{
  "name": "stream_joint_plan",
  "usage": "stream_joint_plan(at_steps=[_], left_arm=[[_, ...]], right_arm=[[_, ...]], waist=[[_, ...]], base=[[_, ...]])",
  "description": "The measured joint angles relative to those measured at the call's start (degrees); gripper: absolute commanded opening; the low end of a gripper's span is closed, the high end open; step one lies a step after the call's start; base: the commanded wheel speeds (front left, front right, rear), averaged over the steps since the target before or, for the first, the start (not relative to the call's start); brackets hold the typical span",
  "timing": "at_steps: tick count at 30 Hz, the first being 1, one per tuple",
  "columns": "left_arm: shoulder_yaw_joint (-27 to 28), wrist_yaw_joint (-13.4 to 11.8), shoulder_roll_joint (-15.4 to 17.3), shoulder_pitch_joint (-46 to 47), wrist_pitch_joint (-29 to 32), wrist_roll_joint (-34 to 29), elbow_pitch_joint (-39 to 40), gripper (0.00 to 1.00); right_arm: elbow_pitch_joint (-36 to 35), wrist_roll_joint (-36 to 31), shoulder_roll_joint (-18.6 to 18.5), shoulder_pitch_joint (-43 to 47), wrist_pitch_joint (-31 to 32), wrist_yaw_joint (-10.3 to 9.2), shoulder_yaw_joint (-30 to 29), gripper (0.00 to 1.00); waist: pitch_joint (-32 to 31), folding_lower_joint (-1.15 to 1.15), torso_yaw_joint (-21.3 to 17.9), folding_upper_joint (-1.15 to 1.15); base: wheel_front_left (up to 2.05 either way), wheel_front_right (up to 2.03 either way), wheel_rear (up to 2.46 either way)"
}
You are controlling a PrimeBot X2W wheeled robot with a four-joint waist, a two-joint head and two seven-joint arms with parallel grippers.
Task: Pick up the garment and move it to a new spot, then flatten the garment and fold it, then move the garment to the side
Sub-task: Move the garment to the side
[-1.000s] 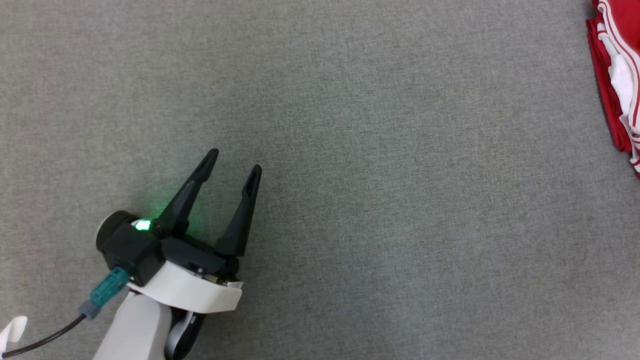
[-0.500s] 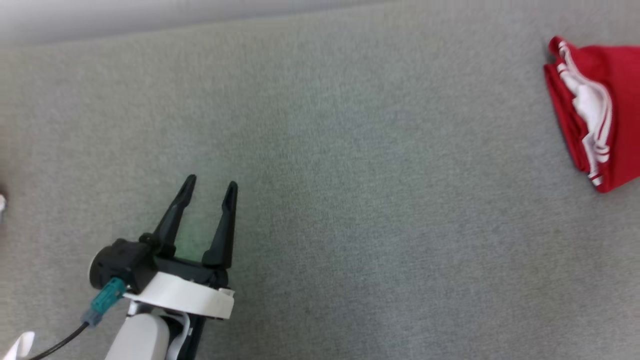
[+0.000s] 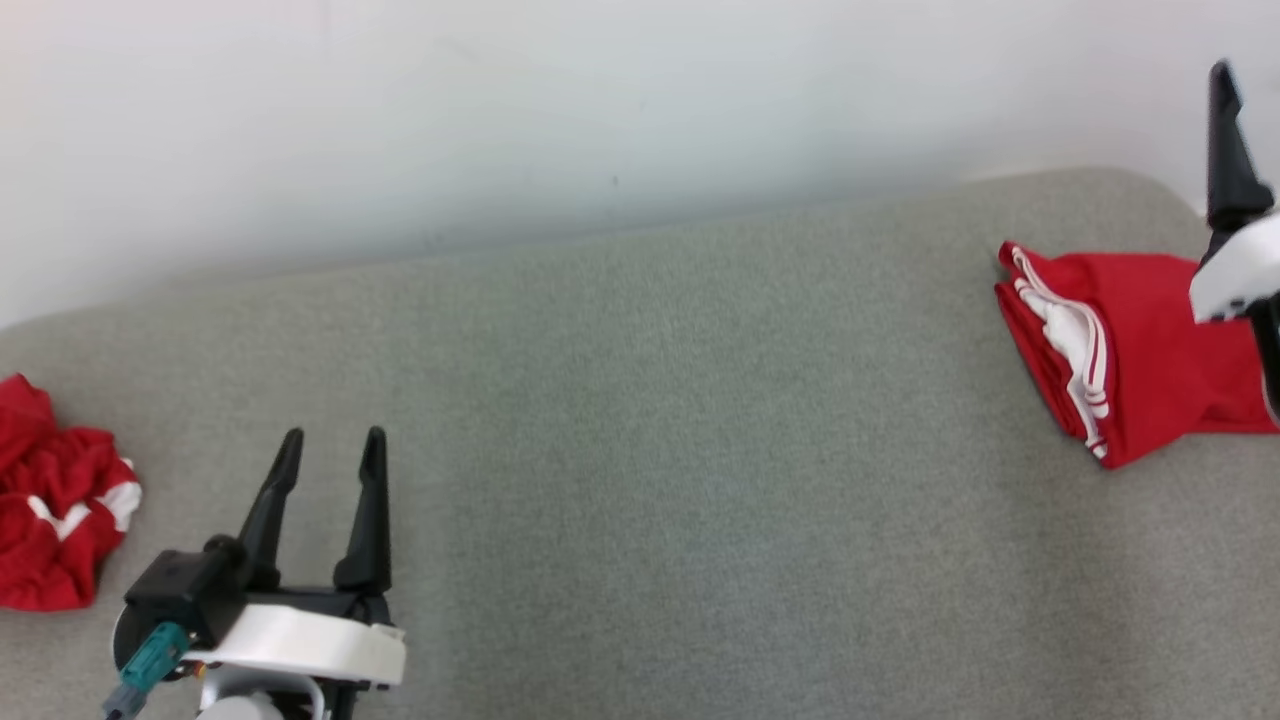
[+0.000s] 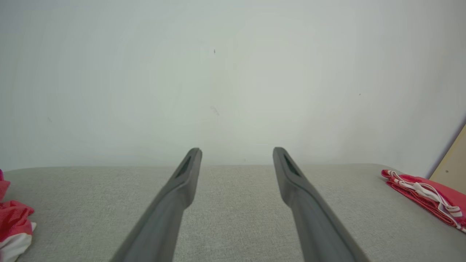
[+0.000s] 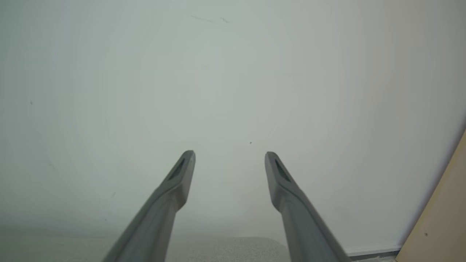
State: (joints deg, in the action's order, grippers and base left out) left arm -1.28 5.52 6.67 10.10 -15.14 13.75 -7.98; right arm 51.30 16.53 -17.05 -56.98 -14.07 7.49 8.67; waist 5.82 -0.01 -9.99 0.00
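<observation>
A folded red garment (image 3: pixel 1130 350) with white stripes lies at the right end of the grey padded surface (image 3: pixel 650 450); the left wrist view has it at the far right (image 4: pixel 426 194). A second red and white garment (image 3: pixel 50 500) lies crumpled at the left edge (image 4: pixel 12 225). My left gripper (image 3: pixel 333 440) is at the lower left over bare surface, open and empty (image 4: pixel 236 153). One dark finger (image 3: pixel 1228 150) of my right arm rises at the right edge, above the folded garment. In the right wrist view the right gripper (image 5: pixel 229 156) is open and empty, pointing at the wall.
A pale wall (image 3: pixel 600 100) runs along the back edge of the surface. A beige panel (image 5: pixel 444 218) stands at the far right. The wide grey stretch between the two garments carries nothing.
The head view has tilted up, so the wall, the crumpled garment and my right arm have come into the picture. The left gripper stays open over bare surface.
</observation>
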Motion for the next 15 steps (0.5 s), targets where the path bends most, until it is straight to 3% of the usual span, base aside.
stream_joint_plan(at_steps=[9, 15], left_arm=[[2.23, -0.77, -1.24, -4.39, 0.00, -0.58, 0.21, 1.00], [2.88, -0.67, -2.05, -6.56, 0.00, -1.10, 0.41, 1.00]], right_arm=[[-19.48, 5.36, -1.55, 19.76, 2.37, 0.00, -0.98, 1.00], [-31.38, 5.21, 2.80, 34.59, 3.61, 0.00, -4.86, 1.00]], waist=[[-6.29, -0.01, 1.24, 0.00], [-7.43, -0.01, 2.18, 0.00]], base=[[0.00, 0.00, 0.00], [0.00, 0.00, 0.00]])
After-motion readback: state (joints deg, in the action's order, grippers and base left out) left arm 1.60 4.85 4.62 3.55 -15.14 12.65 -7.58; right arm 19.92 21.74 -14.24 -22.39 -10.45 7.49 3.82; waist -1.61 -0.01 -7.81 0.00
